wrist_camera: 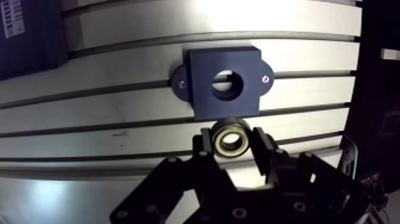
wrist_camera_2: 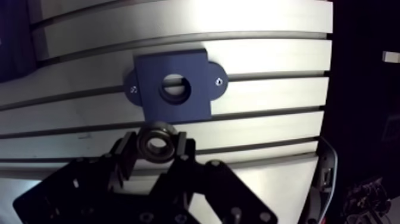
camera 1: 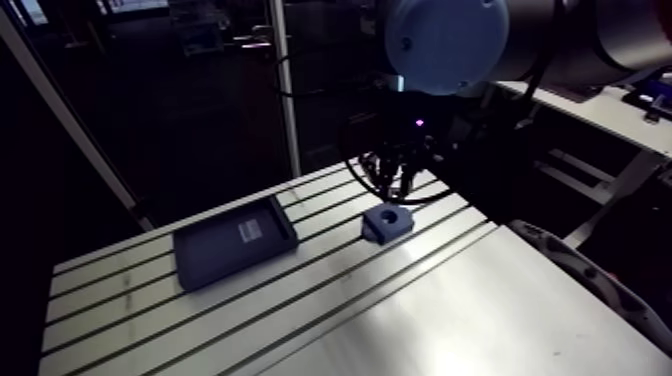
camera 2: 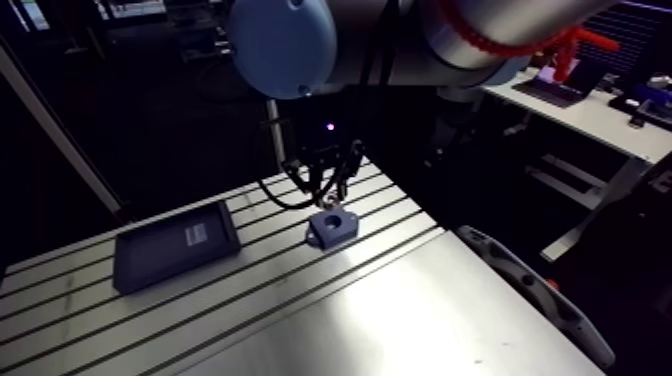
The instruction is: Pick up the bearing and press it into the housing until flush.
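In the arm view, the black two-fingered tool (camera 1: 400,182) hangs from the wrist low over the slotted aluminium bench (camera 1: 450,310). The dark blue-grey block housing with a round bore (camera 1: 388,222) sits on the bench just below and ahead of the tool. A flat, dark rectangular tray with a small pale label (camera 1: 235,243) lies well off to one side of the tool, apart from the housing. In the wrist view, the tool (wrist_camera: 232,140) is clamped on a small round metal bearing with a brass-coloured inner ring (wrist_camera: 231,142). A finger (wrist_camera: 205,148) presses on each side of the bearing, and its opening faces the camera. The bearing is held clear of the housing (wrist_camera: 205,98), which lies flat on the bench (wrist_camera: 119,128) just ahead of the fingertips, its bore open. A corner of the tray (wrist_camera: 30,42) shows farther ahead and to one side.
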You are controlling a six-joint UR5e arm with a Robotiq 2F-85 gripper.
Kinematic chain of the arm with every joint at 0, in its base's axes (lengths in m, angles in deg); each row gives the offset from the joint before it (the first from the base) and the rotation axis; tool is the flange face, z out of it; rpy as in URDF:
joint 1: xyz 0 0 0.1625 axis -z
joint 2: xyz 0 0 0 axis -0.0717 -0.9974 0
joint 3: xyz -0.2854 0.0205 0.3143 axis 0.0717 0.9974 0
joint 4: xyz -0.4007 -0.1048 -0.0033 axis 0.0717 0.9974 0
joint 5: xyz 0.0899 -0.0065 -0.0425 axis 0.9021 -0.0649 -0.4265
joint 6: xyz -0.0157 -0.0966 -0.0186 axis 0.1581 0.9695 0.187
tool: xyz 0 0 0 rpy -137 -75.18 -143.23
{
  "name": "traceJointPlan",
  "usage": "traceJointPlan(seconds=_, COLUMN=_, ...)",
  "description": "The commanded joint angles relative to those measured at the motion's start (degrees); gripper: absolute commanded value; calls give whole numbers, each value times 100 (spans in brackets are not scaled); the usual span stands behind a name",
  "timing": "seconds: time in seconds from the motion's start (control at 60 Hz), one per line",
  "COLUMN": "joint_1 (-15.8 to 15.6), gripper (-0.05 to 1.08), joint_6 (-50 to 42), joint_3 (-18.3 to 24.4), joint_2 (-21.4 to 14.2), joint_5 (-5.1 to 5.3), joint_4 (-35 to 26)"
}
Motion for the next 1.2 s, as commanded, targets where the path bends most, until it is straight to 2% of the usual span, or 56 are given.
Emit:
traceJointPlan(seconds=0.017, joint_1=23, gripper=62, joint_6=-28, joint_3=42, joint_2=173, joint_5=2, joint_4=56)
traceJointPlan(seconds=0.3, joint_1=14, gripper=62, joint_6=-36, joint_3=43, joint_2=448, joint_5=2, joint_4=268)
traceJointPlan(seconds=0.917, joint_1=14, gripper=63, joint_6=-106, joint_3=42, joint_2=595, joint_5=11, joint_4=286)
traceJointPlan(seconds=1.2, joint_1=6, gripper=63, joint_6=-81, joint_3=52, joint_2=706, joint_5=19, joint_4=543)
